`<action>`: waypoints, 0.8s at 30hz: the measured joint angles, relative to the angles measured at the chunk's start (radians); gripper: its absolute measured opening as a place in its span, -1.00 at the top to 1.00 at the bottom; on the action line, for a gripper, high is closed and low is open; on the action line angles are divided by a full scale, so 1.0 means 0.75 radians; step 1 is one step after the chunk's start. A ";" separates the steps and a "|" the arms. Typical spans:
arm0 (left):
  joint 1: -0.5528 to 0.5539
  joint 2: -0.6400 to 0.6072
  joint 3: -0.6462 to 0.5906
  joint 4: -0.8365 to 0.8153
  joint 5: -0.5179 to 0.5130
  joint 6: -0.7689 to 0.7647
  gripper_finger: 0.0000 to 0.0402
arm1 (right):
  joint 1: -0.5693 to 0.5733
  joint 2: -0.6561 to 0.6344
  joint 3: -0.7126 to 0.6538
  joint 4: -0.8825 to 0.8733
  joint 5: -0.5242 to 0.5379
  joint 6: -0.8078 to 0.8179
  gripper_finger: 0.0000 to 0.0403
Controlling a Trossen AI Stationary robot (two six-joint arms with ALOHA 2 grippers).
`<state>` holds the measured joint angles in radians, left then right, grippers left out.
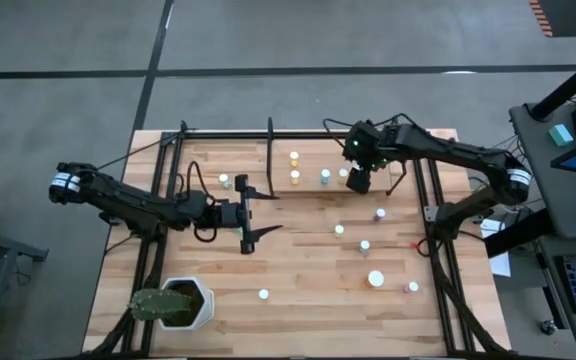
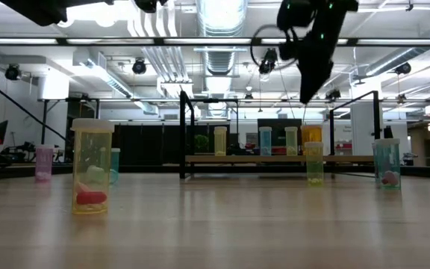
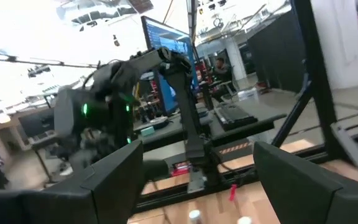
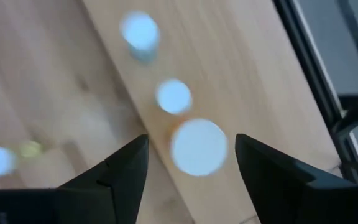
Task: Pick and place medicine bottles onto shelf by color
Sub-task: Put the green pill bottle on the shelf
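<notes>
- We see a butcher-block table (image 1: 308,270) on grey floor, a workshop room beyond.
- The shelf (image 1: 318,170) sits at the far edge, carrying bottles.
- Right gripper (image 4: 188,155) hovers above it, fingers apart, an orange bottle (image 4: 197,147) right below, ungripped.
- Left gripper (image 1: 253,213) waits wide at centre-left.

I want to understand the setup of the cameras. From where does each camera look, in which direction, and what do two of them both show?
High: above, straight down on table; both arms.
Low: table height, toward shelf; right gripper hangs above.
Left wrist: on left arm, across table; open left gripper, right arm beyond.
Right wrist: looks down past open right gripper at orange bottle.
High and low both show the shelf's bottles.
</notes>
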<state>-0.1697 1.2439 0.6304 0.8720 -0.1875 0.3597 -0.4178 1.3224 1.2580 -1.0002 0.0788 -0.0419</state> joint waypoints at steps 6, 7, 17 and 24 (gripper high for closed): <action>-0.001 0.020 0.002 -0.032 0.001 -0.280 -0.43 | 0.237 -0.149 -0.039 0.157 0.001 0.139 -0.11; -0.001 0.020 0.014 -0.087 0.000 -0.335 -0.43 | 0.287 -0.174 -0.060 0.202 0.002 0.153 -0.11; -0.014 0.046 0.481 -1.518 0.003 -0.474 -0.43 | 0.744 -0.341 -0.251 0.580 0.325 0.183 -0.11; -0.023 0.185 0.659 -2.401 0.003 -0.482 -0.43 | 0.913 -0.387 -0.369 0.827 0.453 0.125 -0.11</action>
<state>-0.1871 1.3830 1.1250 -0.9287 -0.1856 -0.0016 0.2667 1.0320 0.9815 -0.3803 0.4183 0.0521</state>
